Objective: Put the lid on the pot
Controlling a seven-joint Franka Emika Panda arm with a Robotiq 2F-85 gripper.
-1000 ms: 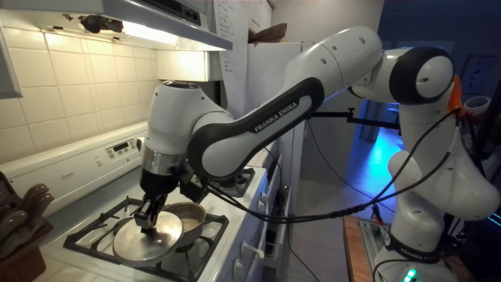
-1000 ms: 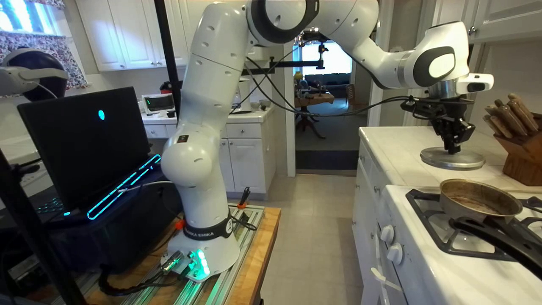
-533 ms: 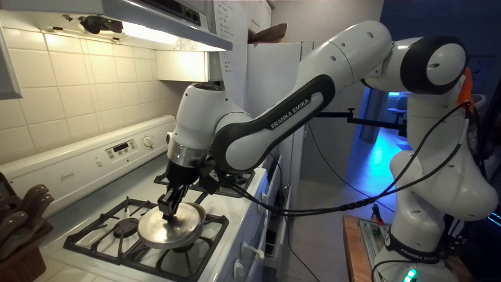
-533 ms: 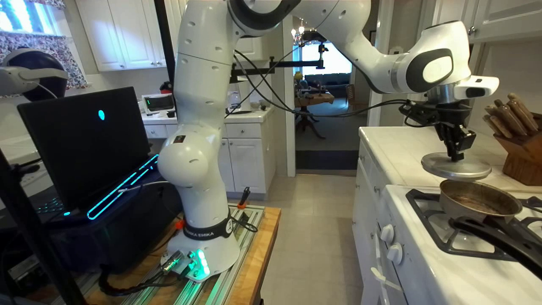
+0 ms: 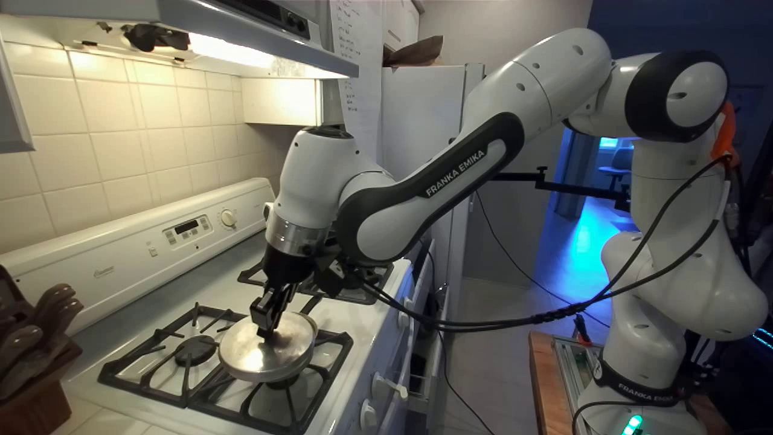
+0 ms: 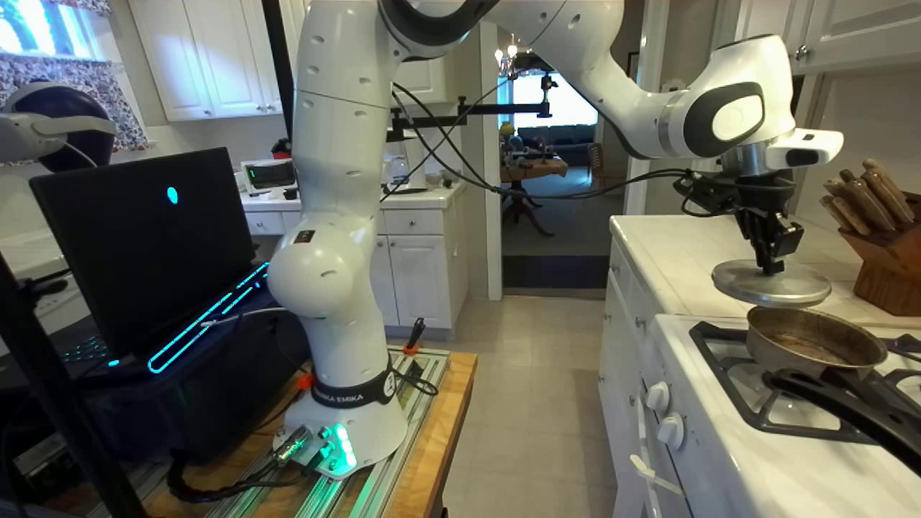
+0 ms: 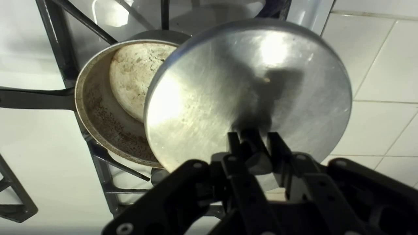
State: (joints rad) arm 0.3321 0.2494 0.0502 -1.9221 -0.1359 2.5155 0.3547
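The lid (image 7: 209,107) is round, slightly domed and silver. My gripper (image 7: 253,137) is shut on the dark knob at its middle and holds it in the air. The pot (image 7: 104,127) is a shallow pan with a tan-brown inside, on a stove burner. In the wrist view the lid overlaps its right part; the left part stays uncovered. In an exterior view the lid (image 6: 745,284) hangs roughly level above and beyond the far rim of the pot (image 6: 784,352). In an exterior view the lid (image 5: 250,356) under the gripper (image 5: 264,331) hides most of the pot (image 5: 304,364).
The pot's black handle (image 6: 849,410) sticks out over the middle of the stovetop; it also shows in the wrist view (image 7: 36,99). A knife block (image 6: 892,262) stands on the tiled counter (image 6: 676,252). Black grates (image 5: 151,386) surround the burners. A range hood (image 5: 290,45) hangs above the stove.
The arm has carried the lid from the knife-block side toward the pot, so it overlaps the pot more. Most of this move came first; the last half second shows only a small shift.
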